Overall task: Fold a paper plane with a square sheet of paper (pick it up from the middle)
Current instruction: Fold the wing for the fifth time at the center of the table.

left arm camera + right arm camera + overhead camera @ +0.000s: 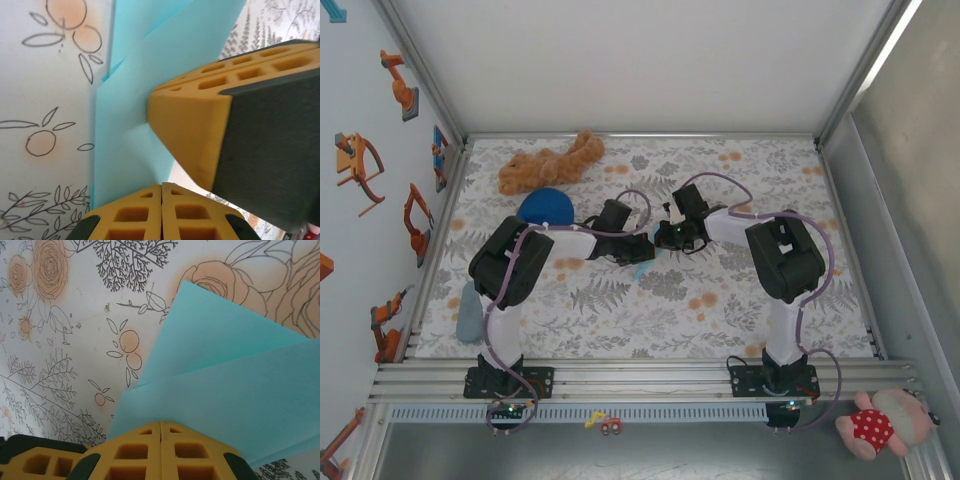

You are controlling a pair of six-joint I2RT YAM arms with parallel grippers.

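Left gripper [161, 214]: yellow pads pressed flat together, no gap between them. The tips sit at the near edge of the folded cyan-blue paper [132, 105]. Whether a layer is caught in the seam cannot be told.
Right gripper [160, 452]: pads likewise closed tight against each other. The tips meet the paper where its near edge runs under them. A pinch on the sheet cannot be confirmed.
Grippers together: in the top view both arms reach inward and their tips meet near the middle of the table, just beside each other. In the left wrist view, a yellow finger [192, 125] of the right gripper lies over the paper, close to the left pads.
Paper, place: on the floral tablecloth [720, 300], mid-table, directly below the two grippers. From above, only a small cyan sliver shows under them.
Paper, shape: at least two layers overlap, with slanted edges crossing. One corner points away from the right wrist camera.
Brown plush toy [550, 163]: lying at the far edge of the cloth, well apart from the paper.
Dark blue dome [545, 207]: just in front of the plush, behind the left arm.
Pale blue-grey object [470, 312]: at the cloth's left edge.
Pink plush with red dotted body [880, 425]: off the cloth, at the near right corner of the frame.
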